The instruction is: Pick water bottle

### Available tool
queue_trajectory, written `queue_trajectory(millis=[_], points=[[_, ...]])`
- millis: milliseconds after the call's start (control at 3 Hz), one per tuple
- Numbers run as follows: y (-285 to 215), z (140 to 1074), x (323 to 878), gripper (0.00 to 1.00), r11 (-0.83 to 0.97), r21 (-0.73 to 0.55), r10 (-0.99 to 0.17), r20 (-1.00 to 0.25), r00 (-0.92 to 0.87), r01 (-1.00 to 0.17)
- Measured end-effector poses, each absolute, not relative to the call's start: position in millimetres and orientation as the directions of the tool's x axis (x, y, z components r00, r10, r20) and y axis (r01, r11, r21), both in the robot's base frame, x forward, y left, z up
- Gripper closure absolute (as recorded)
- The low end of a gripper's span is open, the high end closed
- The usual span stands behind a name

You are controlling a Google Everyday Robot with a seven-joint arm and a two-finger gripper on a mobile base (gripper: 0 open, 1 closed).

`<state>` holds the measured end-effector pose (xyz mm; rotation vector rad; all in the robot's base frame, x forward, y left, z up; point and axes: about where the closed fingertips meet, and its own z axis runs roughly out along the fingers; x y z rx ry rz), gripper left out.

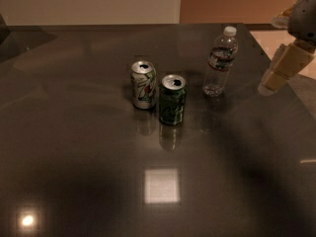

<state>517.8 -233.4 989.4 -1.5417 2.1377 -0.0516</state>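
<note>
The dark glossy table [74, 157] is occupying nearly the whole view and is reflecting a square patch of light [162, 185] near its front edge.

Further back, the green can [172, 99] is standing upright with its top opened. The silver-white can [143, 84] is standing just beside it to the left and slightly behind, so close that contact cannot be ruled out.

Beyond these and to the right, the water bottle [220, 61] is standing upright on the table, capped, apart from both cans.

The gripper [276, 78] is hanging at the right edge of the view, above the table's right side and well apart from the bottle. It is open.

Judgement: the approach step is in hand and nothing is being held. The next move is calling for travel leftward to the bottle, arriving from its free right side and closing on the body without knocking it over.

Count: one bottle, two cans, one gripper.
</note>
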Motion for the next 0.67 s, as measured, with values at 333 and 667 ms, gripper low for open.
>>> queue_trajectory(millis=[333, 667], points=[[-225, 982, 548, 0.0, 0.378, -0.289, -0.869, -0.437, -0.23, -0.88], [-216, 973, 572, 0.0, 0.401, -0.254, -0.835, -0.496, -0.238, -0.88]])
